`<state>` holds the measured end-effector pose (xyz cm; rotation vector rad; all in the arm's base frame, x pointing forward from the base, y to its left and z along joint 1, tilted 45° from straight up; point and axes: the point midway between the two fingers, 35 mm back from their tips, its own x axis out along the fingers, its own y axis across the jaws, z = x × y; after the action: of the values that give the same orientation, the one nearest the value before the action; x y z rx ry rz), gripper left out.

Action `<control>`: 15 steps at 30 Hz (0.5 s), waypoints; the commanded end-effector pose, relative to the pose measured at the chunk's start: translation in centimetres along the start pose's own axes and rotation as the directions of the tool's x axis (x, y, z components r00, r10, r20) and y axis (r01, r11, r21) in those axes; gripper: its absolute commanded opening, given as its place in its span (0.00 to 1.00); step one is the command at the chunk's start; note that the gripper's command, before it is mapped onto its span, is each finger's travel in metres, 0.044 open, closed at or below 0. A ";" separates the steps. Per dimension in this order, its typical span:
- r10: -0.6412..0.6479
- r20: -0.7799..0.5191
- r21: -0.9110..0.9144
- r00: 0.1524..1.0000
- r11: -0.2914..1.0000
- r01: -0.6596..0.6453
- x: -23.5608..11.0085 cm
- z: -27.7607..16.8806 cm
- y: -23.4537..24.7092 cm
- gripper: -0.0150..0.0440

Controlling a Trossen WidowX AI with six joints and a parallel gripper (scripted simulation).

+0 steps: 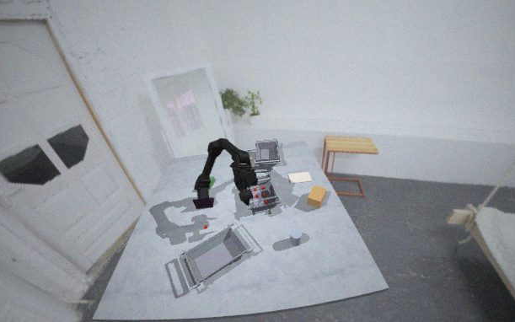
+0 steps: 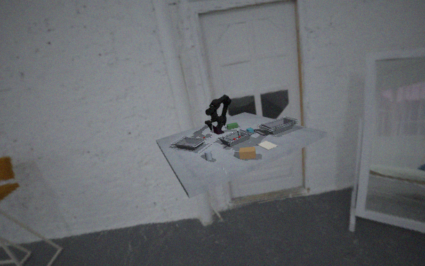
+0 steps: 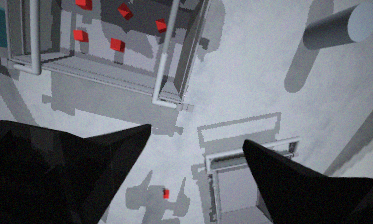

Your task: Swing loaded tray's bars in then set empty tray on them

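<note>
Gripper (image 3: 197,145) wide open and holding nothing, above bare counter (image 3: 267,85), just beside the loaded tray's (image 3: 112,75) edge, empty tray (image 3: 237,185) near

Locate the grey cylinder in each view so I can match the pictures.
Top: grey cylinder, lower centre, right of the empty tray.
Exterior, near the table's front edge, left of the tan box.
Wrist, top right corner.
Shared landmark: loaded tray with red blocks.

We note the black arm (image 1: 220,162) arched up from its base and bent forward, wrist angled downward, its claw (image 3: 197,145) spread wide, gripping nothing, above the worktop (image 3: 267,90).
</note>
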<state>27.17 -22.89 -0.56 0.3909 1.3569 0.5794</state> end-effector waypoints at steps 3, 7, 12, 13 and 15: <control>0.014 -0.030 -0.075 0.999 0.997 -0.016 1.1 -8.7 -5.9 1.00; 0.041 -0.038 -0.125 0.998 0.991 -0.046 2.4 -15.0 -8.4 1.00; 0.085 -0.031 -0.240 0.996 0.967 -0.090 4.6 -22.4 -10.0 1.00; 0.095 -0.028 -0.268 0.995 0.958 -0.099 5.1 -23.8 -10.2 1.00; 0.104 -0.024 -0.291 0.994 0.951 -0.107 5.6 -25.0 -10.3 1.00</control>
<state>7.56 -29.94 -13.67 0.2499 1.2783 0.7959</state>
